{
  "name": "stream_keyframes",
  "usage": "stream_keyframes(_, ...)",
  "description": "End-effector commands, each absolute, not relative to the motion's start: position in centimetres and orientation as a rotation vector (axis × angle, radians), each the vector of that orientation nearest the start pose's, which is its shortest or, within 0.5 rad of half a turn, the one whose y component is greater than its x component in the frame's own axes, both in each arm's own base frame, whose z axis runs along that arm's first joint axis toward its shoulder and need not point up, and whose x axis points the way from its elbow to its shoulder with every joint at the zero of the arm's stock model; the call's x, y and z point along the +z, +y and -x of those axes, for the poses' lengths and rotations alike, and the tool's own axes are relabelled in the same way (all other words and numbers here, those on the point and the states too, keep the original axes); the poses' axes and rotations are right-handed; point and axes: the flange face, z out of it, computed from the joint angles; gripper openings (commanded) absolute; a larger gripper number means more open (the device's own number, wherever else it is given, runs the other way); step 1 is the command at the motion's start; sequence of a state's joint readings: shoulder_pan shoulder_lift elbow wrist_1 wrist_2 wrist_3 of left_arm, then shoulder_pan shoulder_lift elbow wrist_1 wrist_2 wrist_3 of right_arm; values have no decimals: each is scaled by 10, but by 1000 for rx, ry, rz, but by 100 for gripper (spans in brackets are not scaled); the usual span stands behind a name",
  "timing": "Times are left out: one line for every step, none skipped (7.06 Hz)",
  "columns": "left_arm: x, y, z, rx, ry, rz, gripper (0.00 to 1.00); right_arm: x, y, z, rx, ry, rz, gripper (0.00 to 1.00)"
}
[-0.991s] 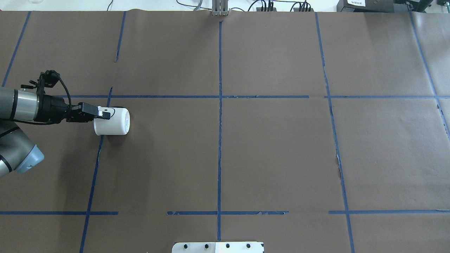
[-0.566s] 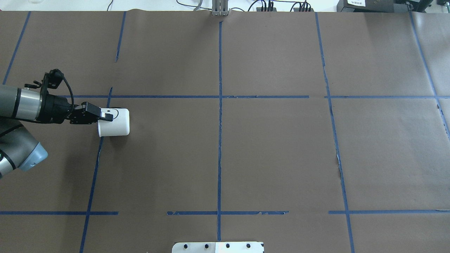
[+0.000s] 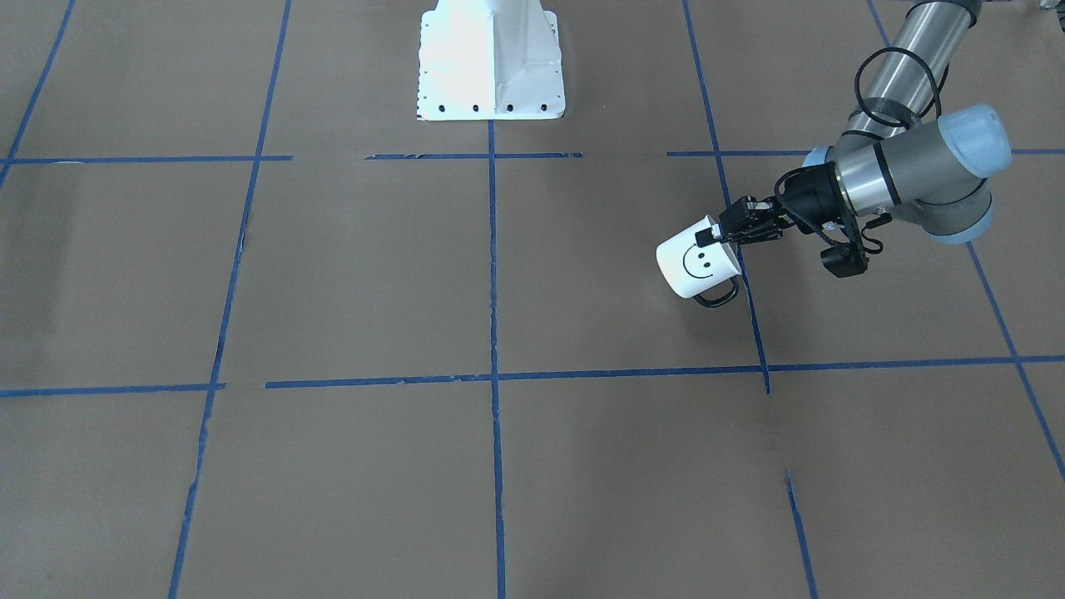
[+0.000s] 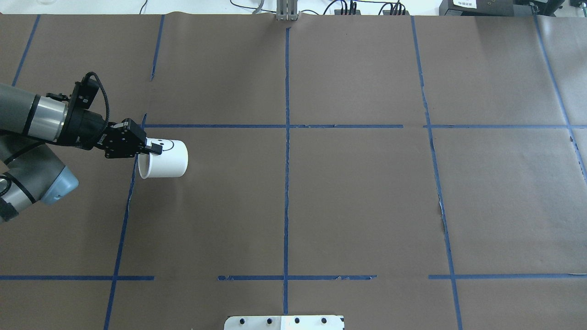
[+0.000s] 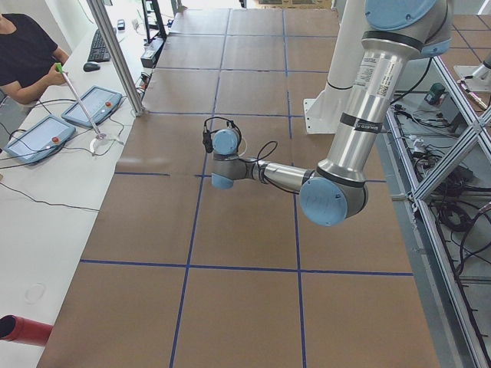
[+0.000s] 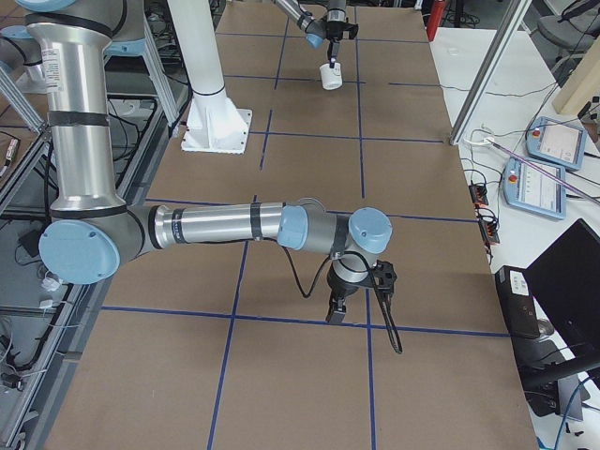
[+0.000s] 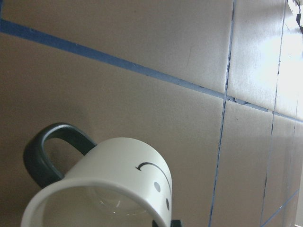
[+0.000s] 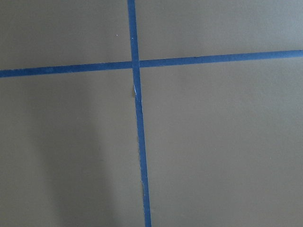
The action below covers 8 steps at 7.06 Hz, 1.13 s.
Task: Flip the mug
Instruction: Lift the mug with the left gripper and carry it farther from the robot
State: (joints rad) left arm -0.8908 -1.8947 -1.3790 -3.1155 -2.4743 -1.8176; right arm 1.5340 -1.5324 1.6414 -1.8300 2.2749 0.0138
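Note:
The white mug with a black smiley face is held tilted in the air, mouth toward the arm, base pointing to the table's middle. It also shows in the front-facing view, the exterior right view and the left wrist view. Its black loop handle hangs on the side away from the robot. My left gripper is shut on the mug's rim, as the front-facing view also shows. My right gripper shows only in the exterior right view, low over the table; I cannot tell whether it is open.
The table is covered in brown paper with blue tape lines. The white robot base plate stands at the robot's side of the table. A person and control pads are at a side bench.
The left gripper has moved right and forward with the mug and turned it. The smiley face still shows at the top and the mug's mouth now shows.

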Motion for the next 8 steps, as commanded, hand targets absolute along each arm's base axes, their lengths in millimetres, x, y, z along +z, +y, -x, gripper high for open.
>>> stream_keyframes(338, -499, -324, -116, 1610, 179, 0, 635, -496, -51, 31, -699, 162, 100)
stream_keyframes(304, -508, -334, -134, 1588, 185, 0, 635, -496, -51, 31, -699, 162, 100)
stream_keyframes(284, -514, -342, -137, 1583, 174, 0, 635, -496, -51, 31, -699, 162, 100)
stream_keyframes(268, -520, -348, -135, 1574, 163, 0, 635, -496, -51, 31, -699, 162, 100)
stream_keyframes(236, -531, -360, -130, 1539, 146, 0, 635, -496, -51, 31, -699, 162, 100)
stream_keyframes(210, -540, -365, -140, 1503, 115, 0, 635, -496, -51, 31, -699, 162, 100)
stream_keyframes(192, -536, -378, -123, 1471, 79, 0, 635, -496, -51, 31, -699, 162, 100)
stream_keyframes(162, -544, -390, -141, 1421, 62, 0, 635, -496, -51, 31, -699, 162, 100)
